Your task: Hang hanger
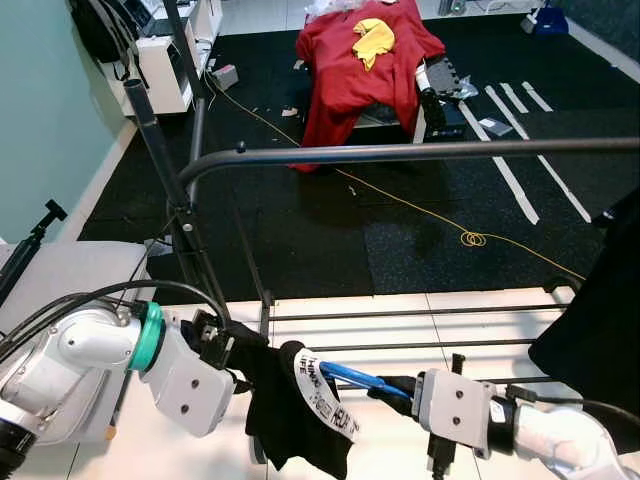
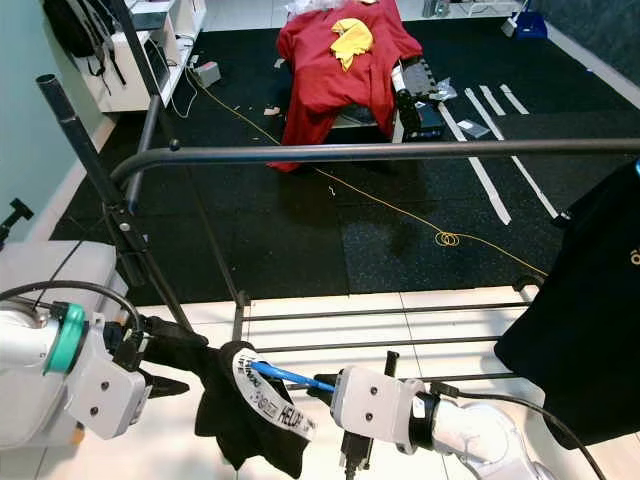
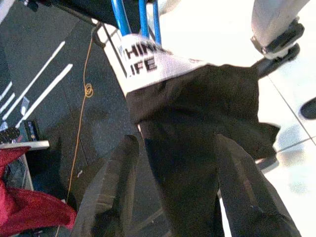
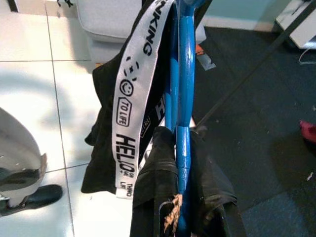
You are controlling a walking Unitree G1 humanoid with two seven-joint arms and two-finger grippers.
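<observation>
A: What's on the far left?

B: The left gripper (image 1: 222,345), low over the white tile floor (image 1: 400,320). Its fingers (image 3: 111,192) are spread wide, one on each side of a black garment (image 1: 285,410). From the wrist view they straddle the cloth rather than pinch it; whether they press on it I cannot tell.

A: And the garment?

B: It hangs bunched between the two grippers, below the rail (image 1: 420,152). A white band (image 1: 325,397) with black lettering runs across it. The garment sits on a blue hanger (image 1: 350,378), which pokes out toward the right.

A: So where is the hanger, exactly?

B: Well under the rail, not on it. Its blue end goes straight into the right gripper (image 1: 392,388). In the right wrist view the blue bars (image 4: 182,98) run between the two black fingers (image 4: 155,177), which are closed tight on them.

A: Above all that?

B: The rail is a dark bar crossing the view, curving down at its left end to a slanted post (image 1: 165,160). Lower rods (image 1: 420,313) of the rack lie just over the tile.

A: Further right?

B: Another black garment (image 1: 600,320) hangs at the right edge. Behind, on the dark mat (image 1: 330,230), red cloth (image 1: 355,60) drapes over something, with a yellow piece (image 1: 375,40) on top, and a yellow cord (image 1: 440,220) trails across the floor.
</observation>
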